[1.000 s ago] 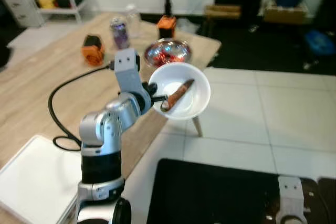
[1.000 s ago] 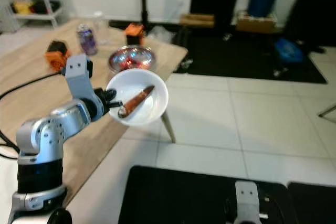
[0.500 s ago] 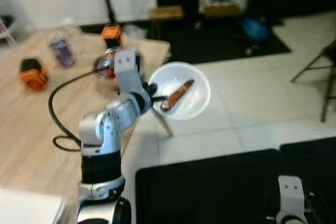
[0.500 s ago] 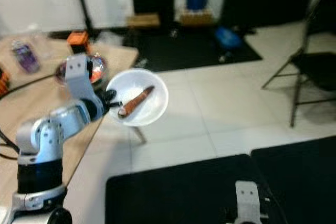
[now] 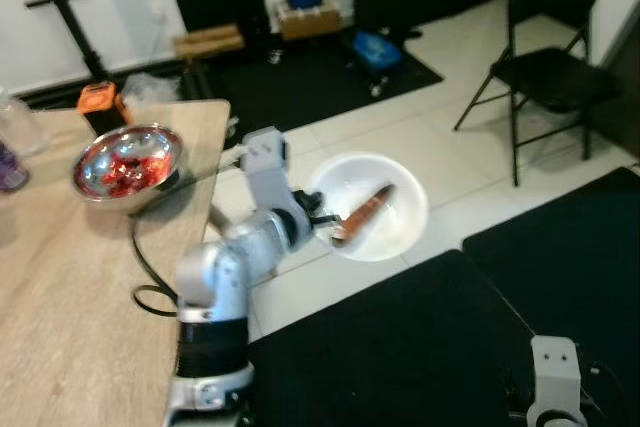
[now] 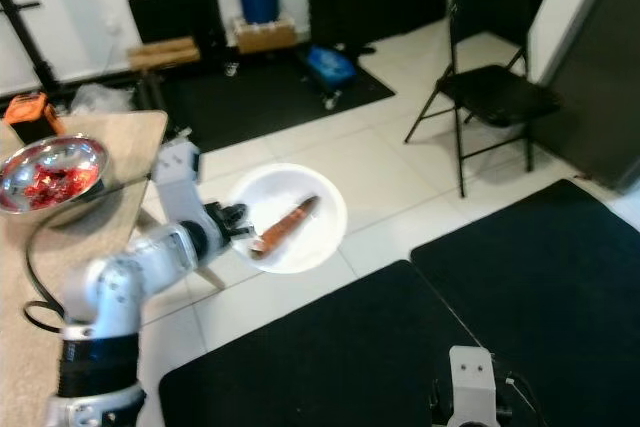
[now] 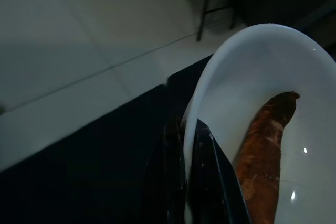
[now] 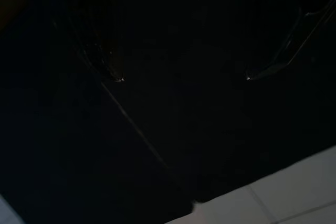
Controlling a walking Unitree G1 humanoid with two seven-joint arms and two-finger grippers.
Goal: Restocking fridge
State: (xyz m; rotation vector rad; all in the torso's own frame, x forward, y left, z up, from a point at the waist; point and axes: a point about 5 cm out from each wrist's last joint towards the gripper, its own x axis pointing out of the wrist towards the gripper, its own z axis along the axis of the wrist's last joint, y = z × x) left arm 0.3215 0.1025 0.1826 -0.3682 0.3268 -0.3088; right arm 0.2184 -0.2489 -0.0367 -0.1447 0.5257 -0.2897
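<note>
Right gripper (image 8: 181, 77): hangs low over black floor mat (image 5: 400, 347); fingers dim, state cannot be told.
Left gripper (image 5: 322, 226): raised at centre, fingers (image 7: 176, 182) clamped on near rim of round white bowl (image 5: 395, 237).
Bowl content: one long brown root vegetable (image 5: 362, 215), lying slantwise.
Light wooden surface (image 5: 60, 277), left: shiny metal bowl of red pieces (image 5: 125, 162).
Far right: black folding chair (image 5: 550, 77) on white tile floor.

The left gripper (image 5: 322, 223) grips the rim of a white bowl (image 5: 392, 237) holding a brown sweet potato (image 5: 362, 215), above tiled floor (image 5: 400, 137), beside a wooden table (image 5: 70, 247).
</note>
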